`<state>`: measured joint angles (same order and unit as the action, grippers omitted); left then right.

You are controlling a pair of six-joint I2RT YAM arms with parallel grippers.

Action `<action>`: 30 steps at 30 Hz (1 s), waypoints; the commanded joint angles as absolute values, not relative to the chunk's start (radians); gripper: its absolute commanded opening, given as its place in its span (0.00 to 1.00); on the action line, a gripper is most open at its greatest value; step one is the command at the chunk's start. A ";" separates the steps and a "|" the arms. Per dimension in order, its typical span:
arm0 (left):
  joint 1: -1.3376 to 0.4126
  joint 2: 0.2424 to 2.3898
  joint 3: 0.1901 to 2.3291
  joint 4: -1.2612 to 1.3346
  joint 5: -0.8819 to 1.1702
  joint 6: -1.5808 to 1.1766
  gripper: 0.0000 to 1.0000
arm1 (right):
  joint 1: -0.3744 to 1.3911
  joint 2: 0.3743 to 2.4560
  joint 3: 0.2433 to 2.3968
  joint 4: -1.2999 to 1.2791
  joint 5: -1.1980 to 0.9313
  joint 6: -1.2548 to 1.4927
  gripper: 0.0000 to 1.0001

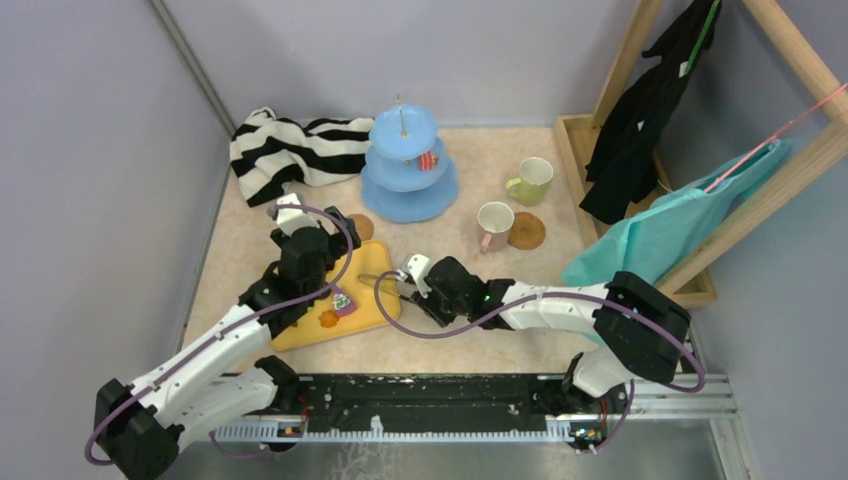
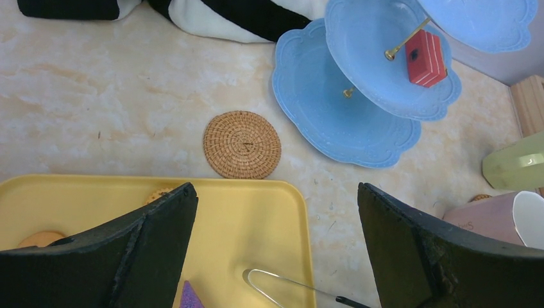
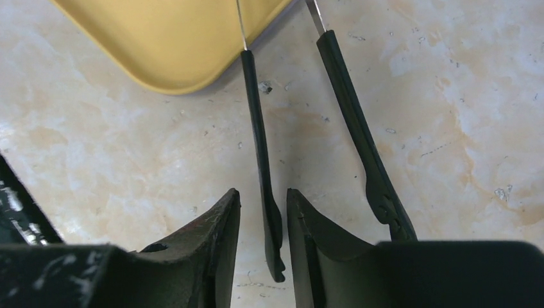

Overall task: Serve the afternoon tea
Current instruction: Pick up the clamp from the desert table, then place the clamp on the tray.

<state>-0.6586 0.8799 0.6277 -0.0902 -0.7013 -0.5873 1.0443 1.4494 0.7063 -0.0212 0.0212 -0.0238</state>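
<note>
Tongs, black-handled metal (image 3: 260, 128), are straddled at one handle by the narrowly parted right gripper (image 3: 263, 199), unclamped, while small toy cookies (image 1: 328, 319) lie on the yellow tray (image 1: 370, 305); cookie pickup is judged under way, needing both handles squeezed.

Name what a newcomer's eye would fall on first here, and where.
The light-blue three-tier stand at the back centre stands out most, a red cake slice on its middle tier. Next come the yellow tray in front, under the left arm, and the striped cloth at back left.
</note>
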 commanded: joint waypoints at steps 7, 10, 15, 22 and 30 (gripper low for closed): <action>-0.655 0.901 0.613 -0.043 -0.688 -0.589 0.99 | 1.075 1.454 0.730 0.012 0.193 0.001 0.51; -0.655 0.894 0.606 -0.035 -0.693 -0.584 0.99 | 1.104 1.414 0.741 0.003 0.275 0.007 0.55; -0.653 0.865 0.594 -0.025 -0.699 -0.580 0.99 | 1.154 1.383 0.788 -0.046 0.359 0.030 0.56; -0.653 0.832 0.575 -0.008 -0.697 -0.581 0.99 | 1.243 1.407 0.818 -0.043 0.463 0.226 0.38; -0.653 0.833 0.561 0.026 -0.679 -0.589 0.99 | 1.279 1.519 0.811 -0.047 0.480 0.508 0.00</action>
<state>-0.6582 0.8459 0.5804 -0.0200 -0.6922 -0.5873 1.2568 1.4548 0.7746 -0.0525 0.4385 0.3443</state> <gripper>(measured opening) 0.993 0.004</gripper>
